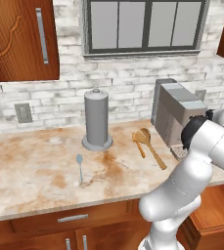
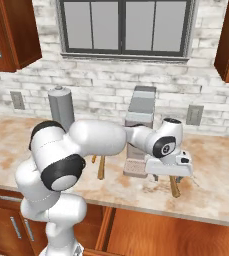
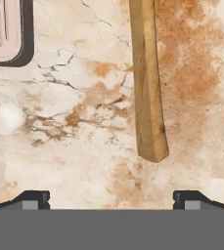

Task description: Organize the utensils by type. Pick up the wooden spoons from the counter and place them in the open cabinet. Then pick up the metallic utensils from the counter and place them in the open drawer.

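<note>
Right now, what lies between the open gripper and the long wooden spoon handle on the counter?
Nothing: in the hand view, bare beige marbled counter separates the open gripper from the end of the light brown wooden spoon handle.

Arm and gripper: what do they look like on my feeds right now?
The arm has glossy white rounded links with black joint bands. The gripper has a boxy white hand body with small dark details. Its fingers are dark with pale grey pad faces. No cables or markings visible.

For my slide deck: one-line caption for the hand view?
Open tool poised above the wooden spoon handle's end on the marbled counter.
</note>
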